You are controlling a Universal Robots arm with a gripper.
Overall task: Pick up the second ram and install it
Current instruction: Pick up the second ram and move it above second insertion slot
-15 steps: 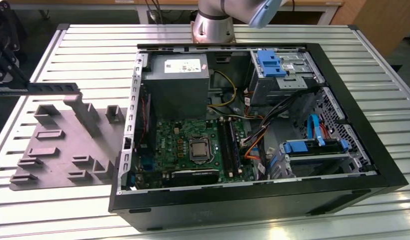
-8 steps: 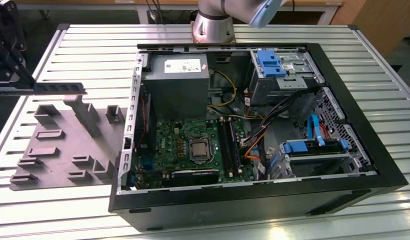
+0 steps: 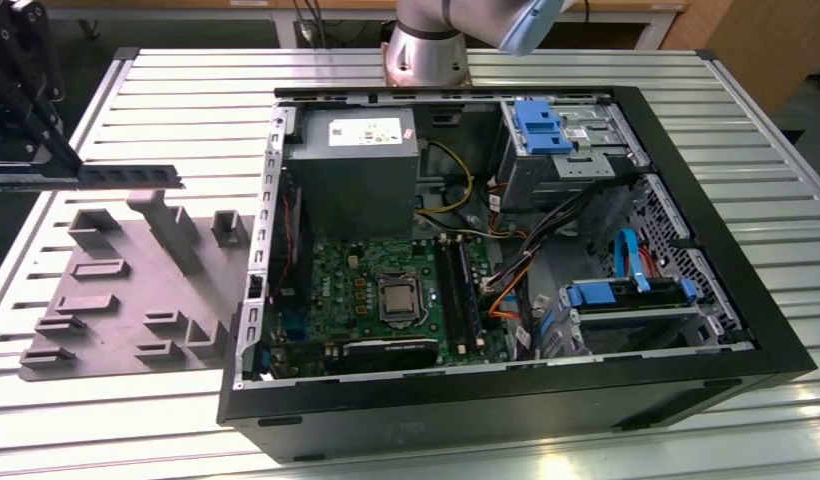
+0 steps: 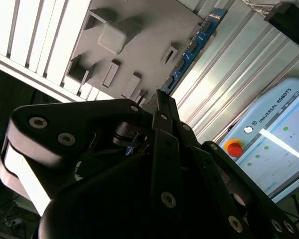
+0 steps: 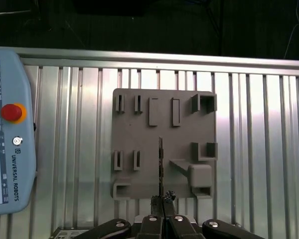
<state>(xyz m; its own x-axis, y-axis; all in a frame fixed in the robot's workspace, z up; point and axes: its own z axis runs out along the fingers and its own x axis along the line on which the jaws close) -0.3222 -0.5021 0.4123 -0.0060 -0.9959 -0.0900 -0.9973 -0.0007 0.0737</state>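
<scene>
Stick: the second ram (image 3: 110, 177), a long, narrow, flat, dark memory stick with small chips, is held level in the air above the grey moulded plastic tray (image 3: 123, 300), at the exterior view's left; in the second wrist view it shows as a blue-edged strip (image 4: 192, 47) running away from the fingertips, and in the first wrist view it appears edge-on (image 5: 161, 167).

Gripper: the black 2-finger gripper (image 3: 23, 175) is closed near the middle of the stick, its fingertips (image 5: 163, 201) pinched together around it in the first wrist view.

Tray: it lies flat on the ribbed silver metal table (image 3: 157, 80), just beside the case, with raised blocks and narrow slots.

Case: the open black computer tower (image 3: 517, 400) lies on its side, well apart from the stick, which is clear of the tray but not yet over the case.

Board: the green motherboard (image 3: 343, 285) sits inside; its long black memory slots (image 3: 461, 290) run beside the processor socket.

Judgement on doing it well: with the grip near the middle, either free end could tilt or twist, so keeping the stick level and lined up along a slot would matter, as would clearing the case wall and the cable bundle (image 3: 517, 275) near the slots.

Stage: pick looks done, install not.
</scene>
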